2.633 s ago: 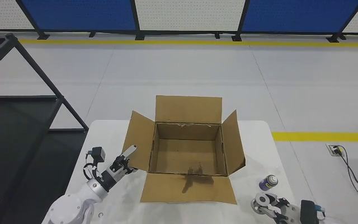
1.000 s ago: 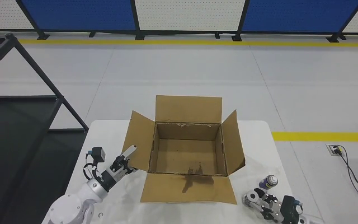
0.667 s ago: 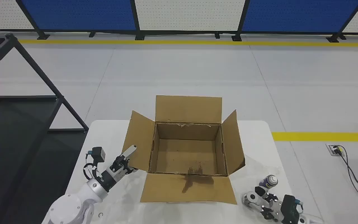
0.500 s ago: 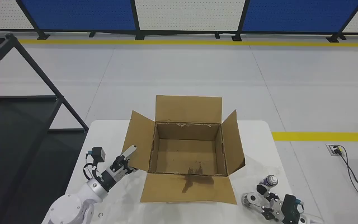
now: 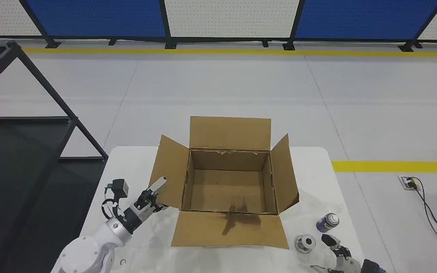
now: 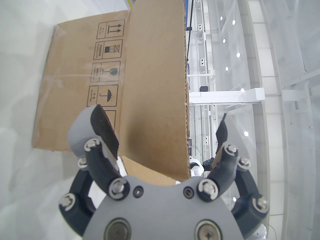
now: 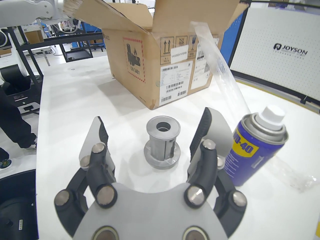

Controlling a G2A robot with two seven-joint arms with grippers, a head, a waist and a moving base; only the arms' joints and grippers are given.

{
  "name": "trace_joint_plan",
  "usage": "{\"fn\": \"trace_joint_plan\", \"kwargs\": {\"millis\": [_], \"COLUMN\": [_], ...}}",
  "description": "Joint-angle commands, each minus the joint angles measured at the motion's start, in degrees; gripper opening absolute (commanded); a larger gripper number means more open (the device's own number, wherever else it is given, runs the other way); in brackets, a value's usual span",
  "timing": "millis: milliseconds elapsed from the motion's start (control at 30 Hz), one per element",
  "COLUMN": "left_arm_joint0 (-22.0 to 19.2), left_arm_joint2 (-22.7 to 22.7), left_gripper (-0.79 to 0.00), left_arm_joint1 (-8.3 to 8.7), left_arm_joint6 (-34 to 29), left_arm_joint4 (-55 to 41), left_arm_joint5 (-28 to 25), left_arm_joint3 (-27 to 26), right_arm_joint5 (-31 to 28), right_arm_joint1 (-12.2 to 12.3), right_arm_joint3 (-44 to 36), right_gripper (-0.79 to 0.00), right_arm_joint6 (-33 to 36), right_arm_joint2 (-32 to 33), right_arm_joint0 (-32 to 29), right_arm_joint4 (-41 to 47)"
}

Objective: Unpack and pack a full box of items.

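Two items stand outside the box (image 5: 229,194), which sits open and bare inside on the table (image 5: 130,170).
- Metal flanged sleeve (image 7: 163,142): upright, just off the box's near right corner.
- Spray can (image 7: 255,151): upright beside the sleeve, to the box's right.
- Right gripper (image 7: 154,122): fingers spread, sleeve released, and drawn back since half a second ago. Unpacking is likely finished and repacking is due next.
- Left gripper (image 6: 160,121): spread, straddling the box's left flap, unmoved.

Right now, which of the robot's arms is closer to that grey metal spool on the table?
Right. Its open jaws sit just short of the metal spool, not touching. The left jaws straddle a flap of the cardboard box, on the far side.
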Motion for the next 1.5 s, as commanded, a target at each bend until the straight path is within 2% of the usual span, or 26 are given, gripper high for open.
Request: {"fn": "trace_joint_plan", "kwargs": {"millis": [0, 33, 167, 600, 800, 967, 1267, 1367, 1467], "left_arm_joint0": [0.00, 0.00, 0.00, 0.10, 1.35, 2.68, 6.49, 7.80, 8.24], "left_arm_joint2": [0.00, 0.00, 0.00, -0.07, -2.90, -5.36, -10.56, -11.79, -12.13], "left_gripper": [0.000, 0.000, 0.000, 0.000, 0.000, 0.000, 0.000, 0.000, 0.000], "left_arm_joint1": [0.00, 0.00, 0.00, -0.01, 0.43, 0.79, 1.27, 1.39, 1.54], "left_arm_joint6": [0.00, 0.00, 0.00, 0.28, -0.26, -1.65, -2.78, -4.90, -6.98], "left_arm_joint4": [0.00, 0.00, 0.00, 0.01, 0.49, -0.11, -3.22, -5.52, -6.07], "left_arm_joint5": [0.00, 0.00, 0.00, -0.01, 0.19, -0.24, -3.12, -4.09, -4.54], "left_arm_joint3": [0.00, 0.00, 0.00, 0.00, -1.17, -1.70, -1.41, -1.79, -1.74], "right_arm_joint5": [1.48, 1.75, -0.66, -0.45, 4.50, 6.96, 8.42, 7.65, 5.40], "right_arm_joint1": [1.09, 1.67, 4.06, 4.03, 4.65, 6.31, 8.39, 8.60, 8.57], "right_arm_joint3": [-2.60, -4.13, -9.90, -10.14, -19.18, -30.16, -52.31, -58.69, -63.46], "right_gripper": [-0.058, 0.000, 0.000, 0.000, 0.000, 0.000, 0.000, 0.000, 0.000], "right_arm_joint6": [-1.42, -1.68, 0.73, 1.06, 5.62, 13.62, 35.06, 44.65, 56.55], "right_arm_joint2": [1.02, 1.78, 4.89, 4.95, 9.25, 16.19, 30.86, 34.69, 36.18], "right_arm_joint0": [-1.29, -1.92, -4.34, -4.34, -6.32, -10.41, -15.72, -15.18, -11.86], "right_arm_joint4": [0.94, 1.95, 5.47, 5.52, 5.33, 5.59, 9.07, 10.99, 14.72]}}
